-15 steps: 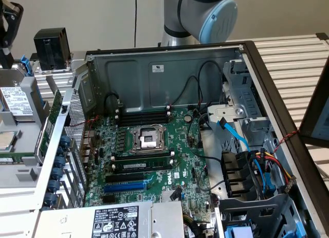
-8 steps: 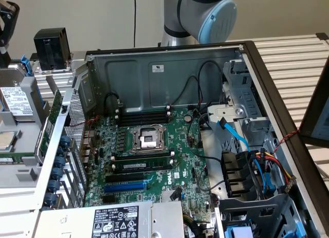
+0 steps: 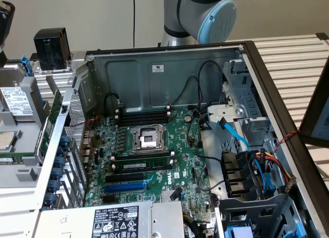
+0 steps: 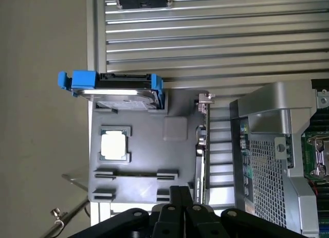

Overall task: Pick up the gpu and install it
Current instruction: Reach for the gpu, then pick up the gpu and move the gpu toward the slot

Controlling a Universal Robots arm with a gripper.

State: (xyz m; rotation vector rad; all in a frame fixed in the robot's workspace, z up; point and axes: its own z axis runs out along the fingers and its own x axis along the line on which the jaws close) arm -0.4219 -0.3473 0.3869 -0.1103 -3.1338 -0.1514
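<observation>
Tool (image 4: 181, 193) clenched on nothing, poised above the near edge of the tray (image 4: 154, 166). The gpu (image 4: 201, 145) is untouched. It stands on edge in the tray's slot on the side next to the case (image 4: 267, 161); in the exterior view it is at the left, just outside the case wall.

Judgement: pick not begun. For a clean grasp, spread the jaws, straddle the card's thin edge squarely, and lift straight so the bracket clears the slot.

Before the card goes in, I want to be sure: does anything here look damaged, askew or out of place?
Nothing looks damaged or spilled. The gpu stands on its edge in the grey tray, outside the computer case. One oddity: a red-and-black wire crosses the case's rim at the exterior view's right.
</observation>
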